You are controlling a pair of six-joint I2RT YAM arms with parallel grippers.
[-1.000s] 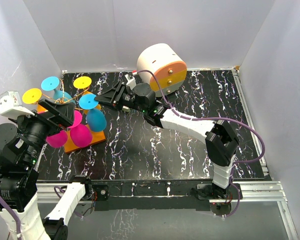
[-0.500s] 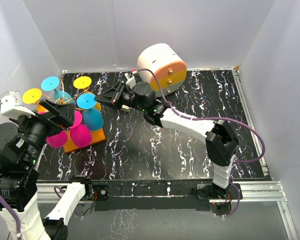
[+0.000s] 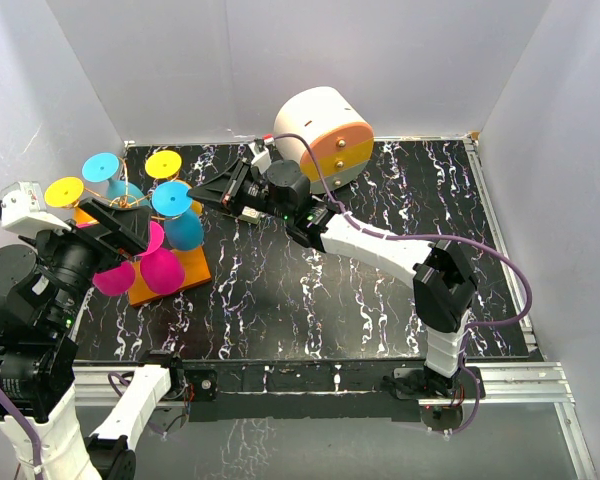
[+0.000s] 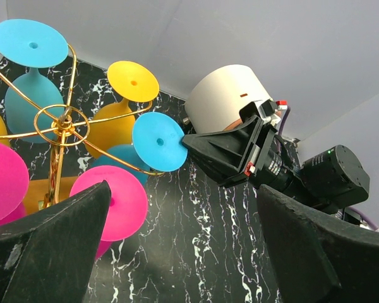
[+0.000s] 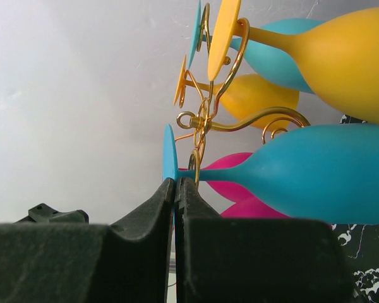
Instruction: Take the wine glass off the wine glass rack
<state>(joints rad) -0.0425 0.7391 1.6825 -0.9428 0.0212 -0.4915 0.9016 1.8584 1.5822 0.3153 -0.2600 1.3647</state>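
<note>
Your right pincer (image 5: 175, 183) was clenched on the foot rim of the blue wine glass (image 5: 316, 183), which hung bowl-down on the wine glass rack (image 4: 60, 123) at the counter (image 3: 380, 290) left rear. That grip probably served to slide it outward. Your left pincer (image 4: 182, 188) gaped, idle.

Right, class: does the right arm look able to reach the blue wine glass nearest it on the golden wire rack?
Likely yes: the right gripper is closed on the foot rim of that blue wine glass; nothing intervenes.
</note>
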